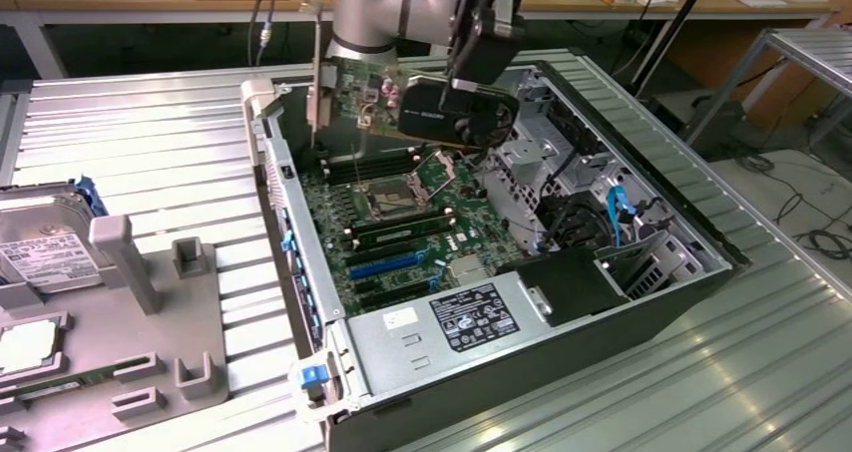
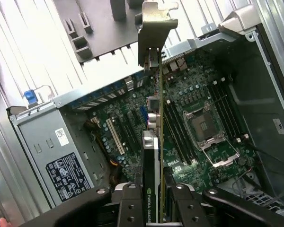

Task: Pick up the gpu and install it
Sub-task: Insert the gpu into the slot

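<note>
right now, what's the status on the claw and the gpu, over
Status: claw shut on gpu. Card held edge-on above the motherboard, not yet seated. Below it on the board: memory sticks, cpu socket.

Ribbed metal table [image 1: 160, 123]: computer case [image 1: 533, 402], grey tray [image 1: 200, 342]

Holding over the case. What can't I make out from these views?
- Motherboard strip beneath the gpu: wrist view, the edge-on card covers it.
- Extent of the pincer grip: wrist view, cut off by the frame edge.
- Hard drive: exterior view, cut off at that view's left edge.
</note>
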